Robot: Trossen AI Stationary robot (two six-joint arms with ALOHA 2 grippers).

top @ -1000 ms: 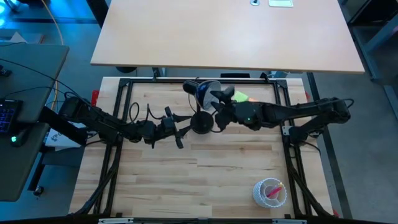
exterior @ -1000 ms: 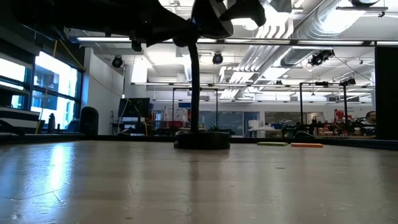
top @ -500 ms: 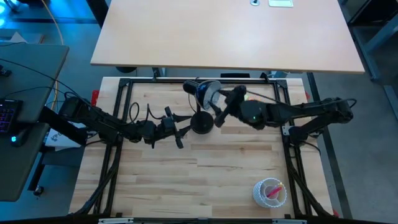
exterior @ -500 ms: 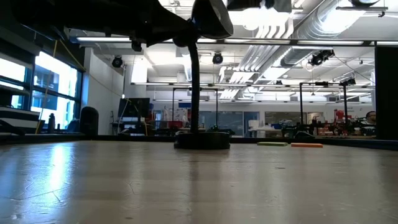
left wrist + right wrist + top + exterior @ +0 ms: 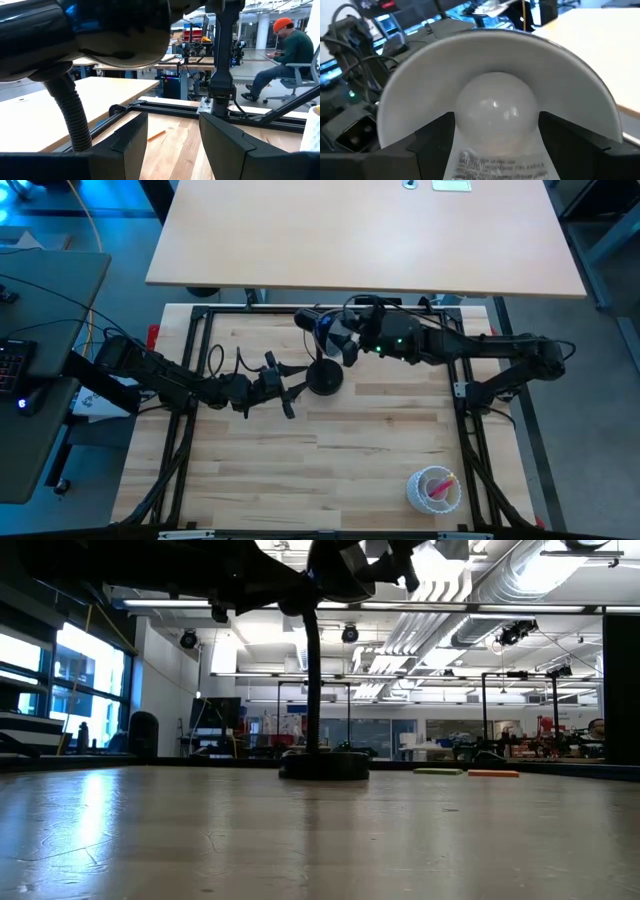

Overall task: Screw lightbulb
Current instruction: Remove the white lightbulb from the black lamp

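A: How is the right hand seen?

B: Its two fingers are clamped on the lightbulb, one on each side of the white globe (printed text shows near the neck). The bulb is held inside the white-lined shade of the lamp head. Whether the screw base is seated in the socket cannot be told, since it is hidden.

A: And from above?

B: The right hand is found at the lamp head, above the far middle of the desk. The lamp's round base is set just nearer.

A: The left hand?

B: The left hand is placed beside that base, fingers apart, the ribbed lamp neck just beside them. A plastic cup is seen well apart, at the near right edge.
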